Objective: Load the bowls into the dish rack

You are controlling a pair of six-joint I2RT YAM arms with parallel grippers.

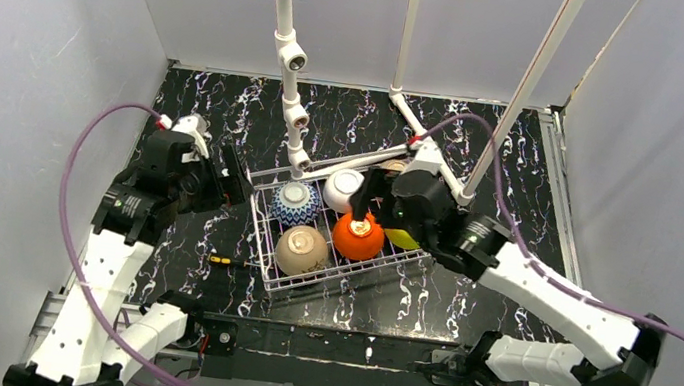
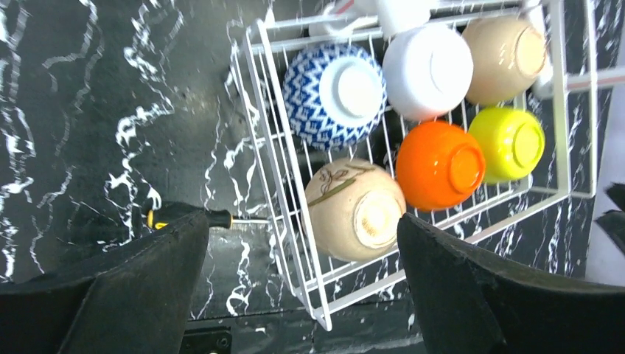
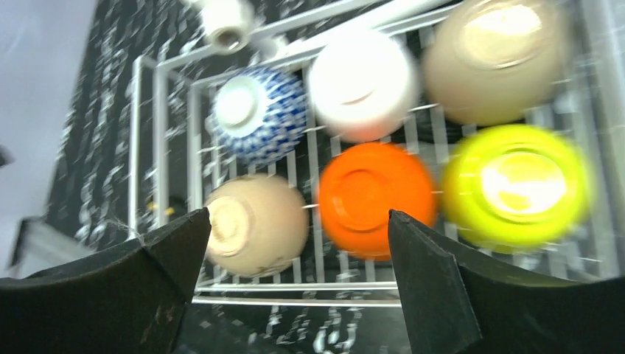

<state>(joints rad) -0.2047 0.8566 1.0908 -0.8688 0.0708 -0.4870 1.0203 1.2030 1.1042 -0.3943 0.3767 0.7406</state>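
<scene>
My left end effector [image 2: 301,225] is released. Its two dark fingers [image 2: 140,287] are spread wide with nothing between them. In the top view it hangs over the black marbled tabletop [image 2: 110,110], off the left side of the dish rack [image 2: 295,243] and apart from its wires. A small screwdriver [image 2: 184,217] with a yellow-and-black handle lies flat on the tabletop just beside the rack's near-left corner, its shaft pointing at the rack.

The rack sits at a slight angle in the middle of the tabletop, and all six bowls are inside it. They stand in two rows of three, packed close, each upside down with its foot ring up. In the far row, left to right, are the blue-and-white bowl [image 2: 332,92], the white bowl [image 2: 427,70] and a plain tan bowl [image 2: 505,59]. In the near row are a tan bowl with a leaf sprig [image 2: 357,210], the orange bowl [image 2: 438,166] and the yellow-green bowl [image 2: 508,144]. A white pipe frame [image 1: 292,55] comes down at the rack's far-left edge, just beside the blue-and-white bowl.

My right end effector [image 3: 298,221] hangs above the rack — over the orange bowl in the top view. Its fingers [image 3: 442,295] are wide apart and it grasps nothing.
</scene>
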